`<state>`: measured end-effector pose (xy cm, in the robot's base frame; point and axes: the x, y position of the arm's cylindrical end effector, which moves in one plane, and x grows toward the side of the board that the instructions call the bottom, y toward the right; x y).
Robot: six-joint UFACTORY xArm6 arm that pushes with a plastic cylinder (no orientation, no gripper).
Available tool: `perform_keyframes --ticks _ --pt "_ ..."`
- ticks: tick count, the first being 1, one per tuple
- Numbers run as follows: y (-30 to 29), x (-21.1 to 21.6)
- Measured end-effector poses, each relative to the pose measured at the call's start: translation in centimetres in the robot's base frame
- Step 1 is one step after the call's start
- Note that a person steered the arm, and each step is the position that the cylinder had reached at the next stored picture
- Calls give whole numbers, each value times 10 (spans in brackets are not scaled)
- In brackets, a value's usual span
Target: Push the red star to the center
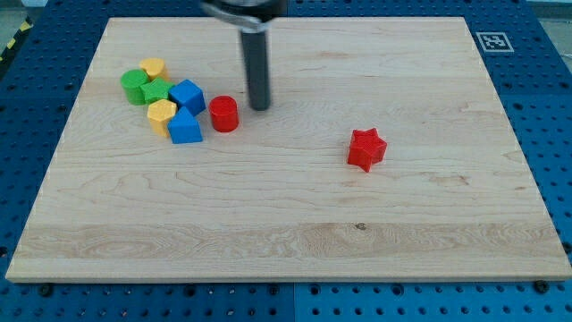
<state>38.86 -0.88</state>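
The red star [366, 148] lies on the wooden board [286, 250], right of the board's middle. My tip [260, 108] touches the board up and to the left of the middle, far left of the star. It stands just right of a red cylinder [223, 114], with a small gap between them.
A cluster of blocks sits at the upper left: two blue blocks [187, 95] [185, 128], two yellow blocks [153, 68] [162, 114], two green blocks [135, 86] [156, 91]. A black-and-white marker [493, 40] is at the board's top right corner. Blue pegboard surrounds the board.
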Motion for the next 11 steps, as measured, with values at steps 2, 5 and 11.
perform_keyframes --ticks 2,5,11 --pt "195 60" --pt "190 105" --pt "93 90"
